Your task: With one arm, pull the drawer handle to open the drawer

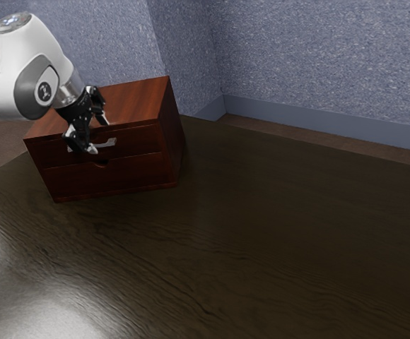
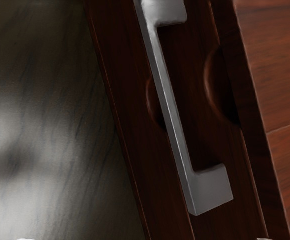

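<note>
Reddish-brown wood-grain drawer cabinet (image 1: pixel 138 99), silver-grey handle (image 2: pixel 172 115), dark streaked tabletop (image 1: pixel 261 233), speckled blue-grey walls (image 1: pixel 318 49), white arm (image 1: pixel 21 42)

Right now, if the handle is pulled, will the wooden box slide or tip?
The box looks small on a glossy table, so it may slide. It is wider than tall, so tipping seems unlikely. The metal handle, fixed at both ends, probably stays stiff.

We count one wooden drawer cabinet (image 1: pixel 143 104) and one silver handle (image 2: pixel 172 115). We also count one dark table (image 1: pixel 261 240) and one black gripper (image 1: pixel 85 140).
</note>
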Robot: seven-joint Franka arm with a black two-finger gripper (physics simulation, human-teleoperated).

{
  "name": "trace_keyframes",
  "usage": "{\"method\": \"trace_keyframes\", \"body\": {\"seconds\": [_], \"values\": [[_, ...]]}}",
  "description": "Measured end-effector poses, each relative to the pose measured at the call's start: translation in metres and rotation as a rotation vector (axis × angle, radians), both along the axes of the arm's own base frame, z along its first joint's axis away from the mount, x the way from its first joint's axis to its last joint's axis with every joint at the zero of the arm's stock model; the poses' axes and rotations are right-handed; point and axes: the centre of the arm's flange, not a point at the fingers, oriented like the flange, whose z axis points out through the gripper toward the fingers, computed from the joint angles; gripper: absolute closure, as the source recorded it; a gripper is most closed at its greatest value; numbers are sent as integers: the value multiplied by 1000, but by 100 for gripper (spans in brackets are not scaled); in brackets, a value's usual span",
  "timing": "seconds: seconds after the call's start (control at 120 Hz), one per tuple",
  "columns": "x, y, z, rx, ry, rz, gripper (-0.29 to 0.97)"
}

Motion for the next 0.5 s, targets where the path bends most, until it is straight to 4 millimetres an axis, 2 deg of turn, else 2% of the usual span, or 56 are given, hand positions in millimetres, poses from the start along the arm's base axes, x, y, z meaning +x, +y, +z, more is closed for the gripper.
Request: {"method": "trace_keyframes", "body": {"seconds": [0.192, 0.358, 0.5], "values": [[-5, 12, -6, -9, -5, 27, 18], [-12, 31, -10, -14, -8, 63, 25], [-9, 35, -18, -16, -7, 69, 34]]}}
